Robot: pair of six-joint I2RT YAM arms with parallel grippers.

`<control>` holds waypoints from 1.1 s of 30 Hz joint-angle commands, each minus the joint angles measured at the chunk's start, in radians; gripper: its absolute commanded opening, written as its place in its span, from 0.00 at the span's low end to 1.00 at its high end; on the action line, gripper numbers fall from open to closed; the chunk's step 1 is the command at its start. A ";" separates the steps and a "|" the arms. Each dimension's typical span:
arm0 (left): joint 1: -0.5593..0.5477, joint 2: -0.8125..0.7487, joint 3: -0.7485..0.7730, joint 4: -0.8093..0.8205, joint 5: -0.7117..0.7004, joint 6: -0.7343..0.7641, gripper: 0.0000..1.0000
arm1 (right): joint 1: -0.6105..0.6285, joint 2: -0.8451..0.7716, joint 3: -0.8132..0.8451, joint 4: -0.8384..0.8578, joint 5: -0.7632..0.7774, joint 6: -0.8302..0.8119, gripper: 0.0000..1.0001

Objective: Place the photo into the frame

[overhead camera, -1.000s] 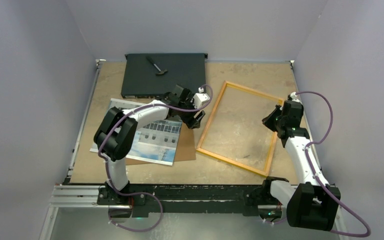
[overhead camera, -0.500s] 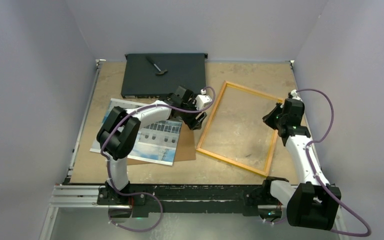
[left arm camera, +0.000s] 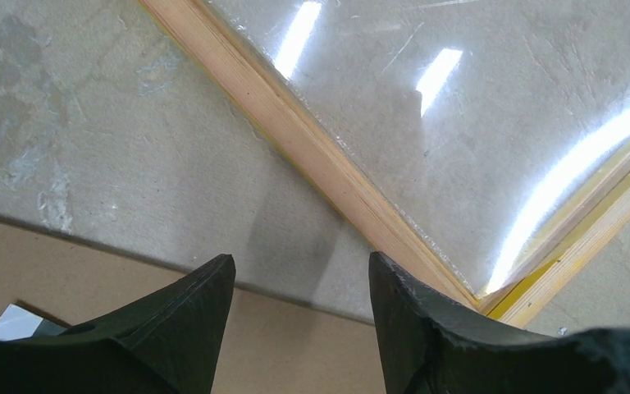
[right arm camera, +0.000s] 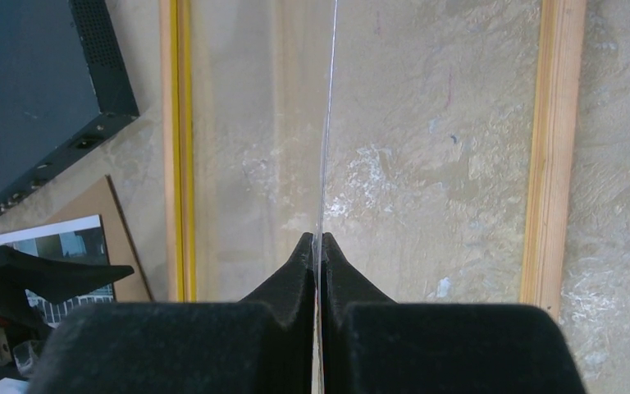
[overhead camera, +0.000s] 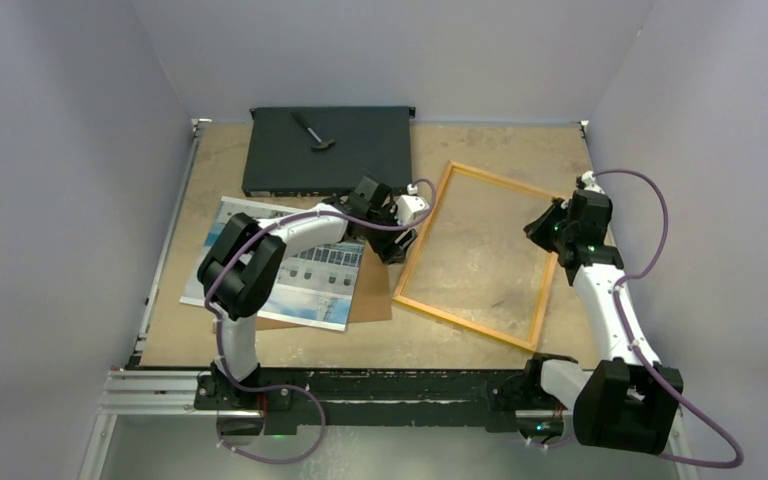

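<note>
The frame (overhead camera: 465, 322), with its yellow-orange border, lies flat right of centre. My right gripper (overhead camera: 545, 226) is at its right edge, shut on a thin clear pane (right arm camera: 328, 123) that shows edge-on between the fingertips of that gripper (right arm camera: 319, 240). The photo (overhead camera: 305, 290), a building under blue sky, lies face up at the left on a brown backing board (overhead camera: 370, 298). My left gripper (overhead camera: 401, 243) hovers open and empty by the frame's left rail (left arm camera: 295, 131). In its wrist view the left gripper (left arm camera: 302, 271) spans bare table and the board's edge (left arm camera: 131, 279).
A flat black box (overhead camera: 325, 150) with a small hammer-like tool (overhead camera: 312, 130) on top sits at the back left. Grey walls close in on three sides. In the right wrist view the box corner (right arm camera: 25, 90) lies just left of the frame's yellow rail (right arm camera: 178, 123).
My left gripper has come down a little near the frame's left rail, with its jaws slightly narrower. My right gripper has shifted a little toward the back, still clamped on the pane.
</note>
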 commanded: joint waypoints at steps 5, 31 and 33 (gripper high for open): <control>-0.019 0.056 0.010 0.010 0.006 0.054 0.49 | -0.014 -0.026 -0.081 0.081 -0.060 0.026 0.00; -0.022 0.067 0.006 0.003 0.003 0.062 0.35 | -0.032 -0.196 -0.329 0.455 -0.386 0.275 0.00; -0.022 0.063 0.003 0.005 0.001 0.063 0.35 | -0.033 -0.173 -0.349 0.467 -0.388 0.289 0.00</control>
